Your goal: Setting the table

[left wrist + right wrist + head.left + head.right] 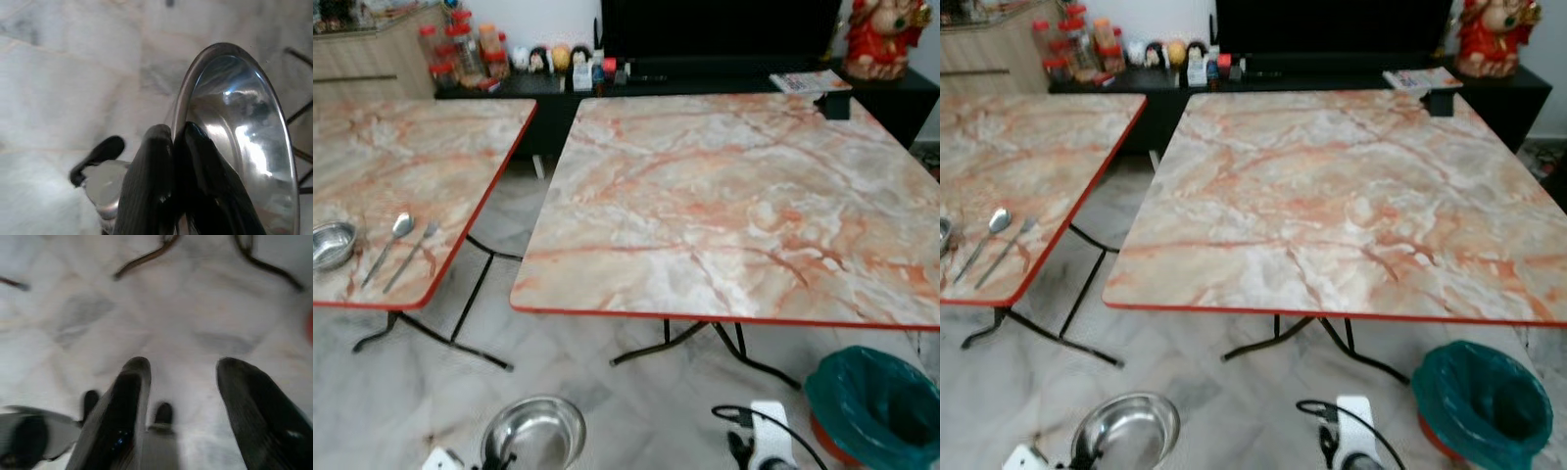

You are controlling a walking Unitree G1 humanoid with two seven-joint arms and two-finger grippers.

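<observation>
My left gripper [177, 134] is shut on the rim of a shiny steel bowl [534, 431], held low over the floor in front of the tables. The same bowl [239, 137] fills the left wrist view, its rim pinched between the black fingers [151, 181]. My right gripper [183, 377] hangs open over the marble floor, holding nothing. A second steel bowl [331, 243], a spoon [393, 239] and a fork [411, 255] lie near the front edge of the left marble-topped table [431, 147]. The right marble-topped table [734, 206] is bare but for a small black object at its far edge.
A teal-lined waste bin [876, 403] stands on the floor at the lower right. A black cabinet [705, 78] with jars, small items and a red figurine [881, 34] runs along the back wall. A gap of floor separates the two tables.
</observation>
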